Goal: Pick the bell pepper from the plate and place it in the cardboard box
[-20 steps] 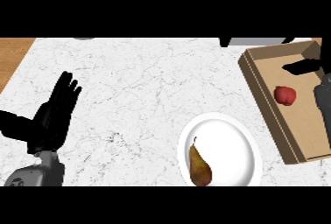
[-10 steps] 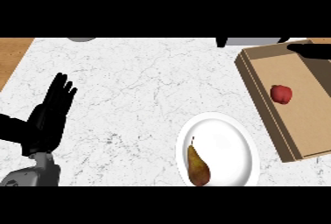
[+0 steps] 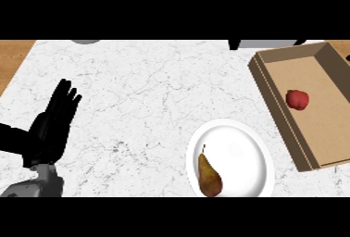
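A red bell pepper (image 3: 297, 99) lies inside the cardboard box (image 3: 270, 81) at the right of the counter, with no hand on it. The white plate (image 3: 236, 150) sits in front of the box's left wall and holds a brown pear (image 3: 209, 176) near its lower left. My left hand (image 3: 53, 123) rests open at the left edge, fingers straight and pointing up. My right hand does not show in the head view.
A grey object (image 3: 263, 44) sits at the counter's far edge beside the box's back corner. Another grey round thing (image 3: 85, 41) peeks in at the top left. A wooden surface (image 3: 12, 58) borders the marble counter (image 3: 150, 92) on the left.
My right hand has pulled away from above the box and left the view. The bell pepper stays lying in the box. The left hand has barely shifted.
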Robot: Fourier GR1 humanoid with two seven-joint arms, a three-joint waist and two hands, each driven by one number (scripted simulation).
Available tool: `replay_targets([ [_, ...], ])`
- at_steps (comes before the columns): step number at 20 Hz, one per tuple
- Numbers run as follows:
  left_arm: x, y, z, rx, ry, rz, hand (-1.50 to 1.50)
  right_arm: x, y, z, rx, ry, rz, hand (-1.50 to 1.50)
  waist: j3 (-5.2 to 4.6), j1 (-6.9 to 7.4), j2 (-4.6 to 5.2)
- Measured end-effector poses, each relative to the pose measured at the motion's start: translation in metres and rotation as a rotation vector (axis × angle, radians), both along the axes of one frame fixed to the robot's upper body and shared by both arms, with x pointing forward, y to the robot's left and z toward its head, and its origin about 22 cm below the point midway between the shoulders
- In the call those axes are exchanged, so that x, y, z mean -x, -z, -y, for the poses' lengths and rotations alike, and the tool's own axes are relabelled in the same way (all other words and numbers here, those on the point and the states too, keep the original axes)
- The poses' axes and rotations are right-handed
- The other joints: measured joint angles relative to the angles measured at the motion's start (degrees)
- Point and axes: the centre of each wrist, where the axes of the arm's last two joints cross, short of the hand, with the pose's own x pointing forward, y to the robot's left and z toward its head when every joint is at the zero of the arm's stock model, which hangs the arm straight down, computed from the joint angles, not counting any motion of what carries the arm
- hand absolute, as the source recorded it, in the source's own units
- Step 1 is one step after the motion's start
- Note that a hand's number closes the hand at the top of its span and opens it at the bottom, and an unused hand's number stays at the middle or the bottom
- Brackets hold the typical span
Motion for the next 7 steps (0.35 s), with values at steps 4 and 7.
replay_targets([
  [4,-0.004,0.002,0.004,0.0,-0.001,0.0,0.0,0.02,0.008,0.022,-0.02,0.022,0.039,-1.5,-0.01,0.04,0.04],
  [7,-0.005,-0.002,-0.003,0.006,0.001,0.003,0.0,0.041,0.014,0.033,-0.031,0.024,0.056,-1.5,-0.02,-0.04,0.01],
])
